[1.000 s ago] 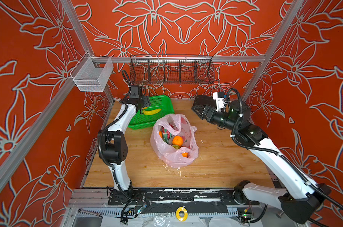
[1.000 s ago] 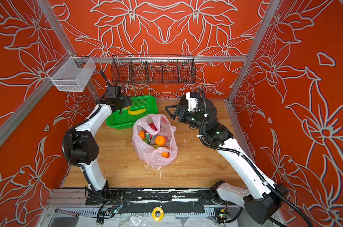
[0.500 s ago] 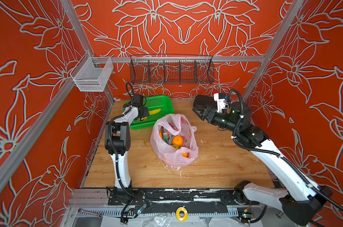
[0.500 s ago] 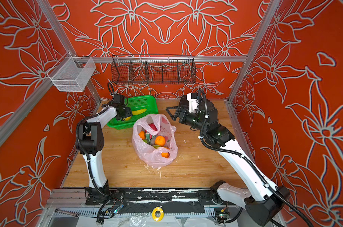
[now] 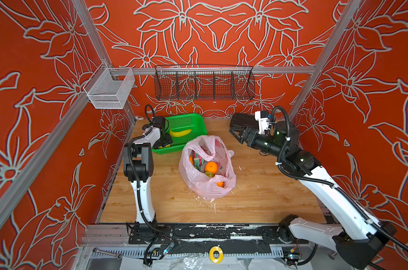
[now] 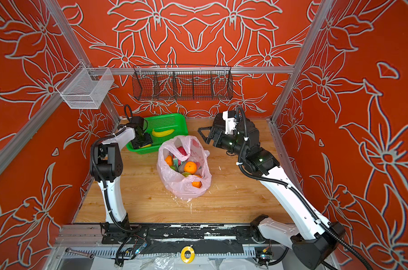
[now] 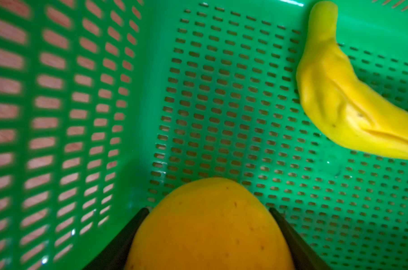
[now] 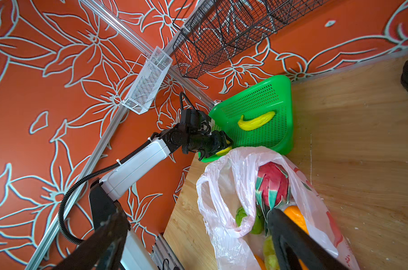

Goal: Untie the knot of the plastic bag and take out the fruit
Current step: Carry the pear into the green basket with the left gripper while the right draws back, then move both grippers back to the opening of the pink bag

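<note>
The pale pink plastic bag (image 5: pixel 207 168) (image 6: pixel 183 168) lies mid-table with its mouth gaping; no knot shows, and its handles (image 8: pixel 224 198) hang loose. Fruit inside includes an orange (image 5: pixel 210 167), a pink dragon fruit (image 8: pixel 273 182) and a green one (image 8: pixel 241 216). My left gripper (image 5: pixel 165 142) (image 7: pixel 209 210) is down in the green basket (image 5: pixel 193 119), shut on a yellow fruit (image 7: pixel 207 233) that fills the space between its fingers. Above the table, right of the bag's far end, my right gripper (image 5: pixel 232 127) (image 8: pixel 193 214) hangs open and holds nothing.
A yellow banana (image 5: pixel 180 132) (image 7: pixel 338 105) lies on the basket floor (image 7: pixel 221 93). A black wire rack (image 5: pixel 204 83) hangs on the back wall and a white mesh box (image 5: pixel 109 90) on the left rail. A yellow tape roll (image 5: pixel 216 254) sits on the front ledge.
My left gripper has come from the basket's far left end down into its near end, with the arm's elbow folded up. The right arm has hardly moved.
</note>
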Controlling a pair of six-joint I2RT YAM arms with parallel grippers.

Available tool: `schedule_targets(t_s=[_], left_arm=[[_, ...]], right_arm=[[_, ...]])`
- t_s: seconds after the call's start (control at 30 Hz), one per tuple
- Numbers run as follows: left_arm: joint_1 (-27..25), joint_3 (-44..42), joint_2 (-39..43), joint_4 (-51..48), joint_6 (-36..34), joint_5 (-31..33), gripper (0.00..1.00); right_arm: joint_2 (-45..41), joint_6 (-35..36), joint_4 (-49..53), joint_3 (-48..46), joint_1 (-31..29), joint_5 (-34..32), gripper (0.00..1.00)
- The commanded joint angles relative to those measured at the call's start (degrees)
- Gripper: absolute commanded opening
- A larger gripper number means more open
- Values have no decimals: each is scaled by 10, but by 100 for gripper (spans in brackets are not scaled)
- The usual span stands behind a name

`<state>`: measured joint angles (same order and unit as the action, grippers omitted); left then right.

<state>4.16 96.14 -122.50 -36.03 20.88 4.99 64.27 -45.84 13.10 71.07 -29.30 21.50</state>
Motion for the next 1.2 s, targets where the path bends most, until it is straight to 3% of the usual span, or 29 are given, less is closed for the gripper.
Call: schedule_targets(t_s=[0.0, 0.07, 0.2, 0.57, 0.83, 1.03, 1.17], left_arm=[[5, -33, 28, -9, 10, 0, 47], [7, -39, 31, -7, 11, -3, 52], [8, -40, 32, -11, 9, 2, 72], [11, -54, 68, -2, 12, -15, 98], [10, -101, 203, 17, 43, -71, 100], [2, -157, 358, 28, 121, -170, 95], [-15, -176, 434, 8, 167, -226, 90]], right_arm=[[-5, 0, -4, -5, 1, -5, 96], [-3, -1, -4, -4, 2, -4, 96], [-2, -2, -1, -4, 1, -2, 96], [-1, 1, -1, -1, 2, -4, 96], [3, 24, 15, -5, 0, 0, 96], [17, 77, 38, -16, -16, 28, 84], [36, 122, 77, -16, -58, -9, 80]])
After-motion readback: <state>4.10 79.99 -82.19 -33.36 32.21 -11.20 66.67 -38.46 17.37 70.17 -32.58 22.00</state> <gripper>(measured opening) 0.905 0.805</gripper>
